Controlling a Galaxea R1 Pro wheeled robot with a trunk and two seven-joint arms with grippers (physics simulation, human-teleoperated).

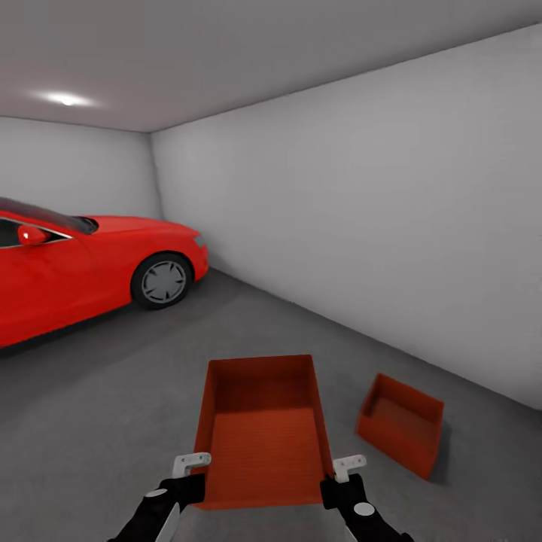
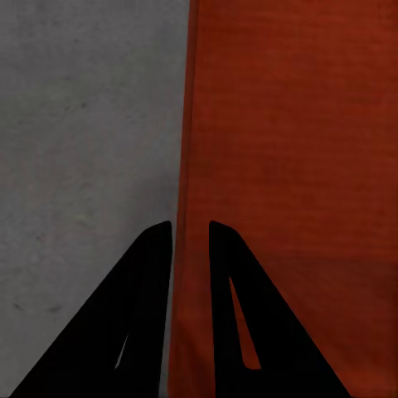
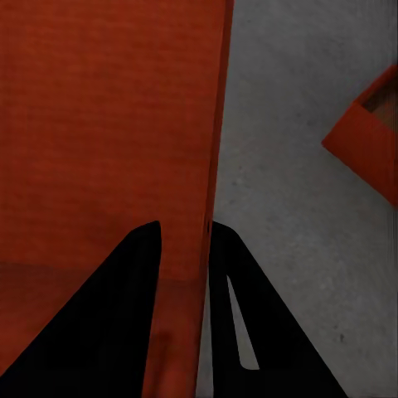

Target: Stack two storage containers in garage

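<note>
At left a red car (image 1: pixel 83 263) stands in the garage. Bottom centre, the left gripper (image 1: pixel 193 465) and right gripper (image 1: pixel 348 467) each pinch a side wall of the held container (image 1: pixel 263 444), long axis pointing away. The second container (image 1: pixel 403 423) lies lower right on the floor (image 1: pixel 98 391), angled.

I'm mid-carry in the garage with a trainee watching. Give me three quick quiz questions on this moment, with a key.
1. True or false: the held container is gripped on both side walls, one by the left gripper and one by the right gripper.
2. Where is the second container? A) inside the held one B) on the floor to the robot's right C) on the red car
3. Fill in: the second container lies near the pale grey ____.

Key: 1 true; 2 B; 3 wall.
</note>
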